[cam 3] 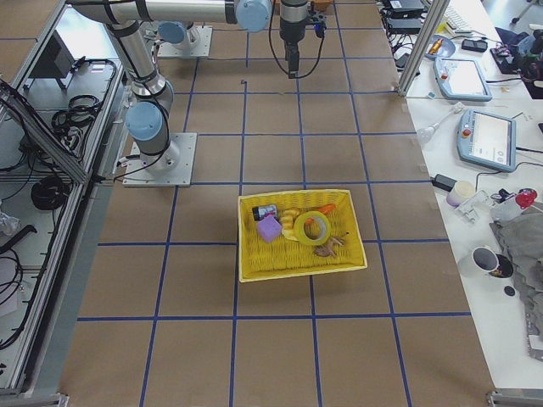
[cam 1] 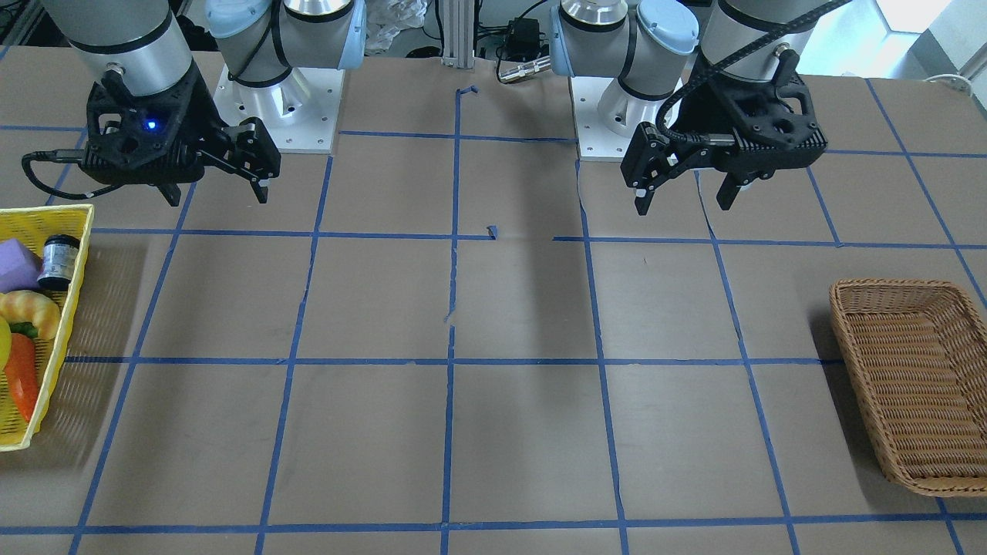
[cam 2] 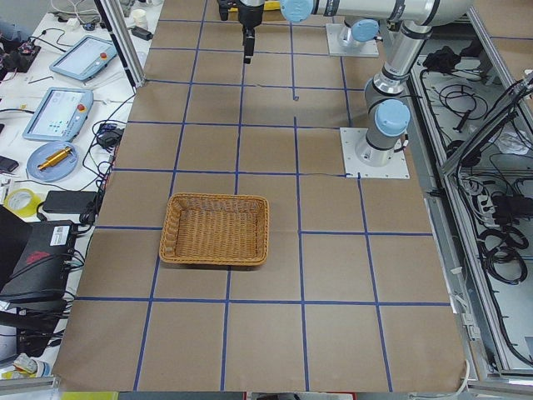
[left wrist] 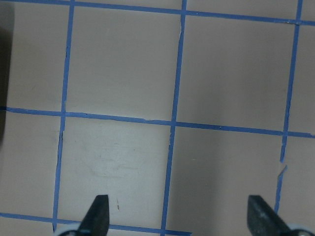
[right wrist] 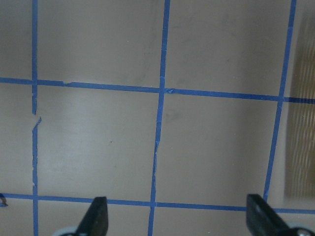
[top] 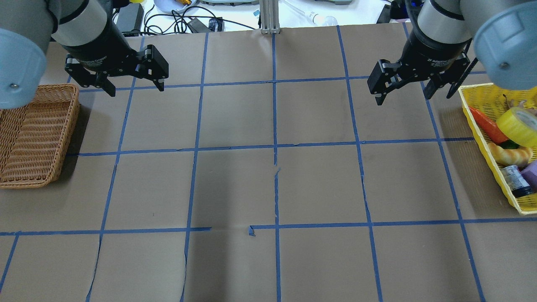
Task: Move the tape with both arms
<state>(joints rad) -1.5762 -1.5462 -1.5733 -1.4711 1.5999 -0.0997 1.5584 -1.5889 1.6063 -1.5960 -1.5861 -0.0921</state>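
Two pairs of robot fingers hang above a brown paper desk (top: 235, 184) marked in blue squares.

The tape (top: 519, 126), a yellow ring with a pale core, lies tilted in a yellow basket (cam 3: 301, 272) at the desk's right edge. It sits among a carrot (top: 486, 123), a bread roll (top: 509, 155), a purple block (top: 530, 172) and a small can (top: 516, 181).

My right fingers (top: 379, 89) are spread wide and hold nothing. They hang in the air toward the right edge, near that basket but not over the tape. My left fingers (top: 158, 79) are just as wide and also hold nothing. They hang toward the left edge, near a wicker basket (top: 25, 138).

I judge the roll to be light and stiff with a firm core. Its outer wrap looks smooth and probably slippery, so a nudge could send it skidding off the pile.

I would pinch through the ring wall, one finger in the hole and one outside. Gripping one side only leaves the opposite side free for the left fingers at the hand-over. Squeezing across the whole roll looks impossible at this spread, and it would leave less to grab.
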